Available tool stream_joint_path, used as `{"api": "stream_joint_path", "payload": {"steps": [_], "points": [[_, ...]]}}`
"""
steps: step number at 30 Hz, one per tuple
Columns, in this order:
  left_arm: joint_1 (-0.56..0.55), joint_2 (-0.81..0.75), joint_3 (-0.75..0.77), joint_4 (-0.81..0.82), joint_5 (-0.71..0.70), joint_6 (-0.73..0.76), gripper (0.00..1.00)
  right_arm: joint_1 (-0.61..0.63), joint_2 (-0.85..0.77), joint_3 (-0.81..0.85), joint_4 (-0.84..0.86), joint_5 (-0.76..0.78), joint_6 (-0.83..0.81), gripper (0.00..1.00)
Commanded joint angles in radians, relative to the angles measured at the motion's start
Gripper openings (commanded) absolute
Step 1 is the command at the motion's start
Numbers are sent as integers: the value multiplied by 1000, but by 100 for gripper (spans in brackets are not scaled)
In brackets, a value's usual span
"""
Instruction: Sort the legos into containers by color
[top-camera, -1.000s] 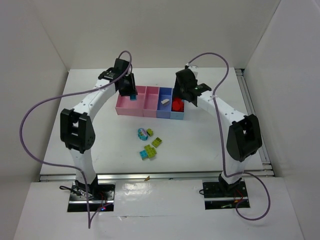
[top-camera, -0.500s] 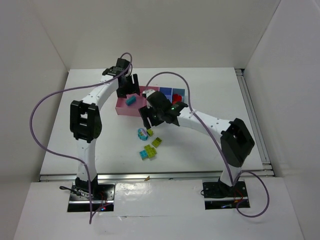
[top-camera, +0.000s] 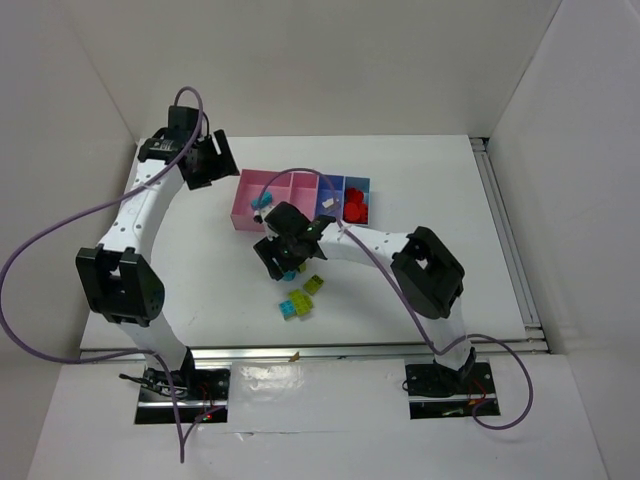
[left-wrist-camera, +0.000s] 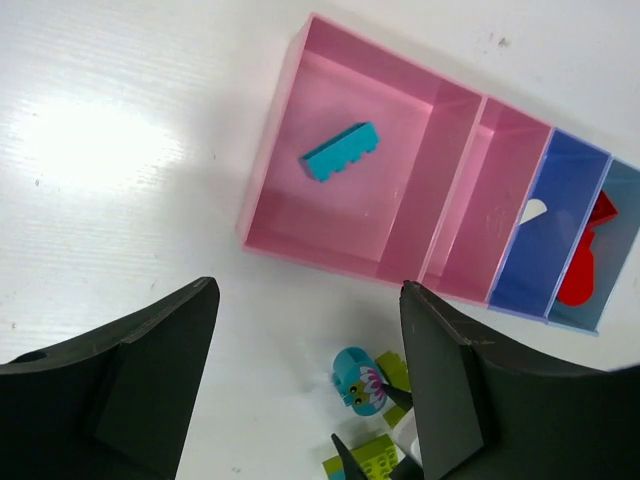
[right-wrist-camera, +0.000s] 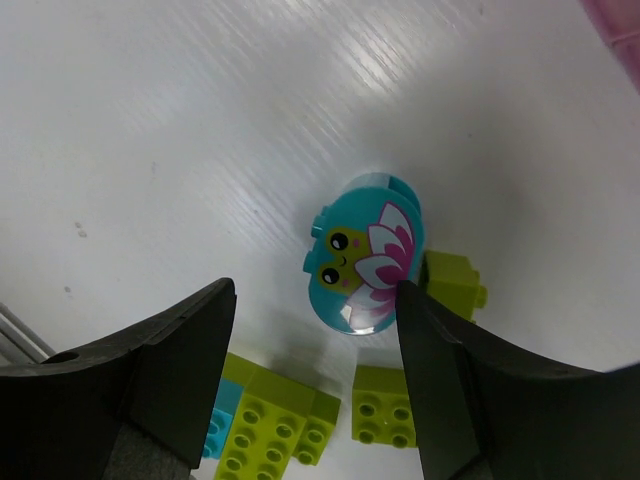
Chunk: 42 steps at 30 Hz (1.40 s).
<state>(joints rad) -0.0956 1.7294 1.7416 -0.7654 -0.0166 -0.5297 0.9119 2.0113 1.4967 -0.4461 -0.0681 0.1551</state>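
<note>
I work over a white table (top-camera: 430, 200). On it sits the tray (left-wrist-camera: 320, 257). Near the tray's front lie a teal brick (right-wrist-camera: 362, 262) and lime bricks (right-wrist-camera: 275, 425), clustered.

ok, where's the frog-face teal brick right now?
The teal brick sits mid right wrist view, on the table between the right arm's open fingers, lime green bricks close beside it, outside the tray.
</note>
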Motion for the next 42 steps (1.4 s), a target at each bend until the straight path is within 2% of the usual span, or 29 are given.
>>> {"api": "stream_joint_path", "payload": {"steps": [1,7,12,19,24,25,29,35,41,42], "points": [[5,-31,-43,-14,4,-10,83,7,12,50,53,-2,-12,72],[14,-41,-80,-14,14,-1,82,18,49,50,44,74,-12,71],[14,-41,-91,4,23,-1,82,38,58,50,44,227,6,71],[23,-41,-100,5,23,8,82,56,76,50,44,260,6,71],[33,-50,-100,5,23,8,82,56,77,95,15,286,15,53],[33,-50,-100,5,23,8,82,56,76,96,15,295,15,46],[53,-60,-100,5,32,17,82,56,20,154,6,283,15,38],[71,-108,-138,-32,8,30,82,9,-29,250,33,274,15,38],[94,-243,-370,-43,-34,30,81,-70,115,474,33,264,26,38],[94,-273,-393,-43,-34,30,81,-79,160,550,33,264,26,38]]}}
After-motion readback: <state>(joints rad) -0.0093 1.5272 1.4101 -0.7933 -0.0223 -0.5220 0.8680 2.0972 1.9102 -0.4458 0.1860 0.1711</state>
